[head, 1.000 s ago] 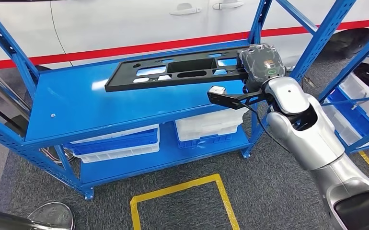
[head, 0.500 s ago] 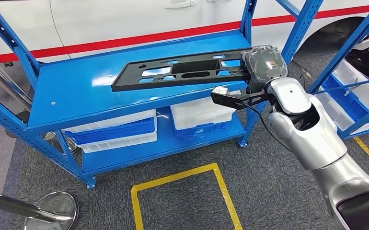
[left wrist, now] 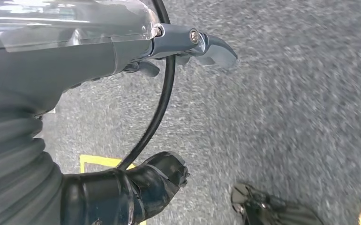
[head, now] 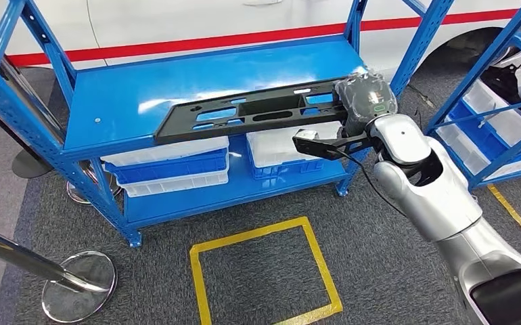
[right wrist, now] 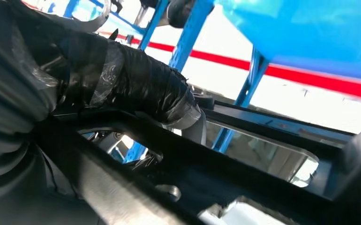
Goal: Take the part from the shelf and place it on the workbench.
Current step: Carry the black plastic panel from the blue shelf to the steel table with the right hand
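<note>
Long black flat part (head: 251, 112) with cutouts, level, partly overhanging the blue shelf's (head: 143, 101) front edge.

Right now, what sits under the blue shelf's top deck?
On the lower deck sit a blue-and-white plastic bin and a white bin. The long black plastic part held by the right hand partly covers them; contents unseen.

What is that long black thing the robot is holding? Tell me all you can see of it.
The black part is a long, flat, matte panel that looks like moulded plastic, pierced by several cut-outs with a long slot near the middle. The right hand grips one end; the rest stretches away to the robot's left, roughly level, along the front edge of the blue shelf. Whether it touches the shelf cannot be told. In the right wrist view its ribbed underside runs beneath the fingers.
</note>
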Available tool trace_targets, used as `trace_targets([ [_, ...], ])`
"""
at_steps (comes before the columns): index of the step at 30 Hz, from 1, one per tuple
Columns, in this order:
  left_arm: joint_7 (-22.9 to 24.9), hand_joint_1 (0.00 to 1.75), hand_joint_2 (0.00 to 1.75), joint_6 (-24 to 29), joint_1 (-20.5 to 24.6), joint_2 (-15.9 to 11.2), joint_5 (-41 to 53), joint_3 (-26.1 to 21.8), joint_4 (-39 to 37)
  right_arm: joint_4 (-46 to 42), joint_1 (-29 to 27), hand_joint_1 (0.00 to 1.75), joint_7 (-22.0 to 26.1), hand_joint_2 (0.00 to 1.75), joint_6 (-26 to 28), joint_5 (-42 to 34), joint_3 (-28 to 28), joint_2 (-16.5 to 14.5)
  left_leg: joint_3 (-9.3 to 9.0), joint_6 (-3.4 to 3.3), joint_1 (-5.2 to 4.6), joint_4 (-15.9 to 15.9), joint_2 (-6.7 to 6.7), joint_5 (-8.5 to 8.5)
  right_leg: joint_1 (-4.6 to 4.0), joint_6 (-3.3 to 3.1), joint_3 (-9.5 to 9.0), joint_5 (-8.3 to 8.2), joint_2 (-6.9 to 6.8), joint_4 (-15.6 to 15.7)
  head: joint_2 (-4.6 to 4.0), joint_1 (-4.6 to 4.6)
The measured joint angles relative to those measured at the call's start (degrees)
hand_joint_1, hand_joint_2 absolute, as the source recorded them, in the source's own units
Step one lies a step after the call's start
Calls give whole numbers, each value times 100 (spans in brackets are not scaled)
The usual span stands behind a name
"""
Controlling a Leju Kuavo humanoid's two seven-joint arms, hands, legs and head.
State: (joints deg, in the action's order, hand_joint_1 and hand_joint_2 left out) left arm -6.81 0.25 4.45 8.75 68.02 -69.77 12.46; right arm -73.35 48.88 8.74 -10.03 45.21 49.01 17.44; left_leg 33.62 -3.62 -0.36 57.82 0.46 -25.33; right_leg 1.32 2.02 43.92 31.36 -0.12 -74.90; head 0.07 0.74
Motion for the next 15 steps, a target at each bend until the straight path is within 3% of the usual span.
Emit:
trace_targets([
  [2, 2, 0, 175, 1, -1, -4, 0, -7, 0, 46, -28, 175, 0, 175, 2, -1, 27, 0, 176, 2, -34, 39, 0, 103, -16, -40, -258, -193, 1, 57, 1, 0],
  [3, 3, 0, 175, 1, 1, -4, -1, -11, 0, 66, -33, 175, 2, 175, 3, -2, 40, 0, 250, 6, -47, 58, -2, 149, -36, -83, -529, -307, 1, 362, 1, 0],
  [5, 10, 0, 175, 2, 4, 13, -1, -18, 0, 93, -30, 175, 10, 175, 9, -11, 55, -3, 347, 33, -63, 80, -4, 237, -92, -190, -1110, -277, -11, 1153, 2, -3],
  [7, 30, 0, 175, 3, 3, 29, -1, -27, 0, 117, -23, 175, 21, 175, 16, -21, 56, -7, 368, 97, -45, 65, -1, 328, -150, -257, -1389, -194, -22, 1607, 1, 0],
  [9, 52, 0, 175, 5, 1, 31, -1, -38, 0, 142, -16, 175, 26, 175, 21, -27, 57, -10, 370, 161, -24, 28, -2, 402, -151, -301, -1368, -303, -33, 1699, 0, 4],
  [11, 67, 0, 175, 12, 3, 28, -1, -52, 0, 162, -10, 175, 35, 175, 22, -38, 60, -23, 455, 216, -25, 128, -21, 230, -106, -375, -1303, -463, -58, 1811, 0, 0],
  [13, 85, 0, 175, 23, 3, 26, 1, -70, -1, 176, -11, 175, 51, 175, 23, -53, 62, -47, 627, 279, 6, 647, -38, -309, -86, -419, -1160, -633, -73, 1864, 0, -3],
  [15, 101, 0, 175, 40, 1, 25, 4, -85, -2, 194, -29, 175, 63, 175, 23, -69, 64, -61, 765, 350, 64, 1381, -38, -744, -81, -410, -966, -774, -74, 1846, 0, -4],
])
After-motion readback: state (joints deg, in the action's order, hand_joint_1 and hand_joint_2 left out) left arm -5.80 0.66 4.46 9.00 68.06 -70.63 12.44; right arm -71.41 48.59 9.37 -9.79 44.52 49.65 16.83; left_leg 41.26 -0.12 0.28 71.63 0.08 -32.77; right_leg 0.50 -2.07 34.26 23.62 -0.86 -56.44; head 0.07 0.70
